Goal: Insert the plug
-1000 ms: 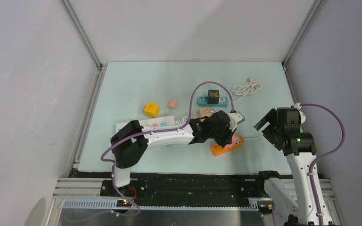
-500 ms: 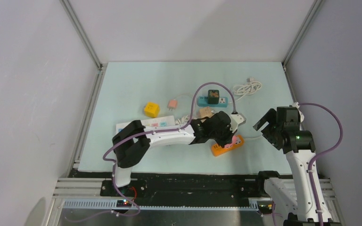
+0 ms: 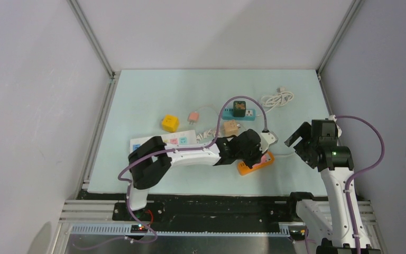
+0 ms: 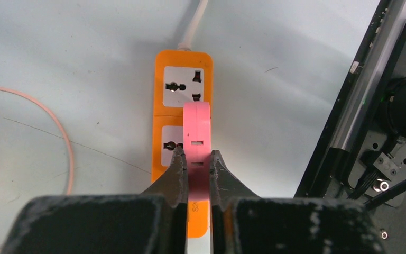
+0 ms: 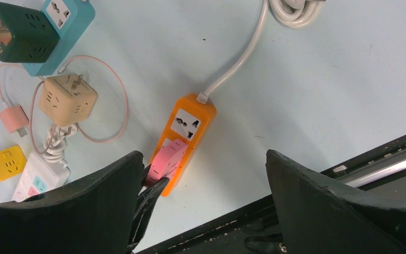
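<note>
Here, the left fingers (image 4: pixel 178 174) grip the pink plug (image 4: pixel 197 129) over the orange power strip (image 4: pixel 181 79).
The left fingers are closed tight on the plug's two flat sides. The plug partly covers the strip's socket farther from the cable end, and the socket beside the cable is uncovered. Whether the pins have entered cannot be told. The strip lies on the pale surface (image 3: pixel 148 95), its white cable (image 5: pixel 238 58) leading away. The right fingers (image 5: pixel 317 185) are spread wide, holding nothing, to the right of the strip. Nearby lie a beige cube adapter (image 5: pixel 67 99) and a teal power strip (image 5: pixel 66 26) carrying a dark green adapter (image 5: pixel 18 32).
</note>
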{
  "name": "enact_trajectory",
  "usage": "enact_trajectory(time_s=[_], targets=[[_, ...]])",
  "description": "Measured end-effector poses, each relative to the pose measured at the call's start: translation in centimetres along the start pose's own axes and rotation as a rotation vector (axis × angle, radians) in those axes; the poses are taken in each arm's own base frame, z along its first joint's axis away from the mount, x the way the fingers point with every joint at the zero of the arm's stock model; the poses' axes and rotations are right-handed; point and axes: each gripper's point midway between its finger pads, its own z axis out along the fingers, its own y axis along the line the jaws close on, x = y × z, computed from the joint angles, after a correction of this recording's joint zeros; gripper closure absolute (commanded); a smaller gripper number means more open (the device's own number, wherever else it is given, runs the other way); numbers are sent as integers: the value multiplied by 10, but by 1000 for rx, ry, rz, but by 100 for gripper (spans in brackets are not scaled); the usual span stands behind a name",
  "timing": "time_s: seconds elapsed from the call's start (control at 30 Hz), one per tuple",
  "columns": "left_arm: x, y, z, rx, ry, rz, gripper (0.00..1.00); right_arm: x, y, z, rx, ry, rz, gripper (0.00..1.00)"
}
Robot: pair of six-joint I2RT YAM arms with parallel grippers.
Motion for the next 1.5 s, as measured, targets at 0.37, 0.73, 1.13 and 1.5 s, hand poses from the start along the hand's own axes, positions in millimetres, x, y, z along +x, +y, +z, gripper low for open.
enact_trajectory(time_s=[0.37,0.73,1.13,1.5], targets=[[-3,-2,6,-26,-65,8,68,0,-1,1,2,3,7,11],[21,20,2,-135,8,34,0,1,5,0,-35,21,26,11],[-47,11,-88,-142,-216,37,0,10,15,4,-109,71,-27,1],[-60,34,-219,-294,-478,-40,0,52,37,27,-102,206,48,1]])
